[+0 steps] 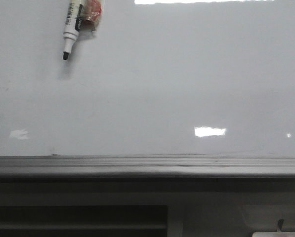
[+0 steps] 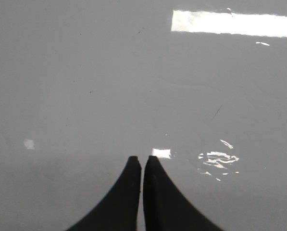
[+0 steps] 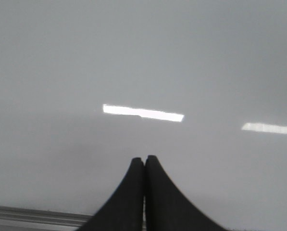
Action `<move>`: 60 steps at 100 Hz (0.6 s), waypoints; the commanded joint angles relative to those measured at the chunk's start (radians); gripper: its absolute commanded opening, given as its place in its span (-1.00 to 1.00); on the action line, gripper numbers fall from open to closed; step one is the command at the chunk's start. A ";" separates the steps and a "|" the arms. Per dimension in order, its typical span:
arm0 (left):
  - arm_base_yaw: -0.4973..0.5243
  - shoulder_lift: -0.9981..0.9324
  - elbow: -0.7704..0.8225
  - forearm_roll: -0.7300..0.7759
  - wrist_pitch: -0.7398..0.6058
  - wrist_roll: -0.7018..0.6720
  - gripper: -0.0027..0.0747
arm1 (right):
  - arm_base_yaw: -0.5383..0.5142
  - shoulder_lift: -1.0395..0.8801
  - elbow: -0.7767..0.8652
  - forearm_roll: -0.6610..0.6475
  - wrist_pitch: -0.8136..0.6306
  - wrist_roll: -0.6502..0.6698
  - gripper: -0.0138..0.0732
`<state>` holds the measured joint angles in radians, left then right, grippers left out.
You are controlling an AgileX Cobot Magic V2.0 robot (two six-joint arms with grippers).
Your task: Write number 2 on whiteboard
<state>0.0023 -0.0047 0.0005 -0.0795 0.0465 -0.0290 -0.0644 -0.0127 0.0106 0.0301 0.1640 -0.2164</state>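
The whiteboard point(image 1: 177, 89) fills the front view, glossy grey-white and bare, with a grey ledge point(image 1: 147, 165) along its lower edge. The number 2 is out of view. A white marker point(image 1: 71, 27) with a black tip pointing down hangs at the board's top left, beside a reddish piece point(image 1: 93, 12). Neither gripper shows in the front view. My left gripper point(image 2: 142, 159) is shut with nothing in it, facing a glossy grey surface point(image 2: 109, 72). My right gripper point(image 3: 144, 158) is shut and empty before the whiteboard point(image 3: 181, 57), close above the ledge point(image 3: 32, 214).
Bright light reflections lie on the board point(image 1: 210, 131). Below the ledge is a dark slatted opening point(image 1: 78, 219), and a white object point(image 1: 278, 233) sits at the bottom right edge.
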 commanded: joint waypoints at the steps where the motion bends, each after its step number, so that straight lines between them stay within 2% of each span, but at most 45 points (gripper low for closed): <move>1: 0.001 -0.026 0.013 -0.009 -0.070 0.001 -0.98 | -0.005 -0.014 0.026 -0.011 -0.086 -0.004 -0.84; 17: 0.001 -0.026 0.013 -0.009 -0.070 0.001 -0.98 | -0.005 -0.014 0.026 -0.011 -0.164 -0.004 -0.84; 45: 0.001 -0.026 0.013 -0.009 -0.070 0.001 -0.98 | -0.005 -0.014 0.026 -0.003 -0.164 -0.004 -0.84; 60: 0.001 -0.026 0.013 -0.098 -0.070 0.001 -0.98 | -0.005 -0.014 0.026 0.162 -0.164 -0.004 -0.84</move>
<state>0.0023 -0.0047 0.0005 -0.1154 0.0465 -0.0290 -0.0644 -0.0127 0.0106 0.1043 0.0869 -0.2183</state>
